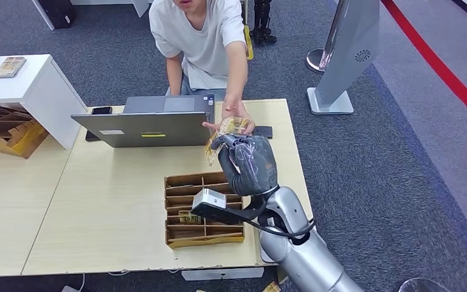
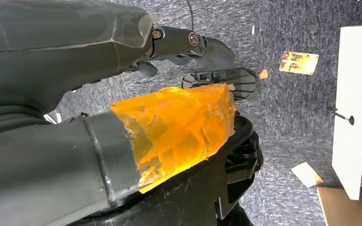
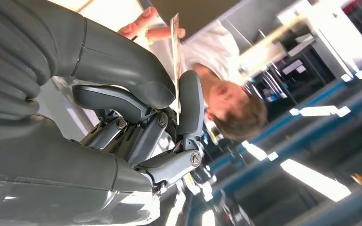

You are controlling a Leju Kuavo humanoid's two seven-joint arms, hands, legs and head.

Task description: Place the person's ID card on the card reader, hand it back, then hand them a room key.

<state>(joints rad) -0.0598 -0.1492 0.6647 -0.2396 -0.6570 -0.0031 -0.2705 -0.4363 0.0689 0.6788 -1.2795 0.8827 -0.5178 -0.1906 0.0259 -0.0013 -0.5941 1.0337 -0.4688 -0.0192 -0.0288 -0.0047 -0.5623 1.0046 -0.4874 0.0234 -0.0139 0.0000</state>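
- A yellow-patterned card (image 1: 231,126) is held up over the far edge of the counter (image 1: 109,201), just beside the open grey laptop (image 1: 152,125).
- The card is pinched between the thumb and a finger of the right robot hand (image 1: 247,163), which is raised on its silver arm from the near right corner of the counter.
- In the right wrist view the card (image 3: 175,56) is seen edge-on, its long axis running from the robot hand's fingertips outward toward the person.
- The far end of the card is met by the person's hand (image 1: 234,118), reached across the counter; thumb and fingers are shown on either side of it.
- The person, in a light grey T-shirt (image 1: 200,36), is leaned forward behind the laptop.
- A cardboard divider tray (image 1: 202,210) is set on the counter below the raised robot hand, with a patterned card lying in one compartment.
- A dark phone (image 1: 101,110) is lying by the laptop's far left corner.
- The left robot hand (image 2: 169,122) is hung over grey carpet; an orange-wrapped thumb is shown, with nothing gripped and the dark fingers extended apart from it.
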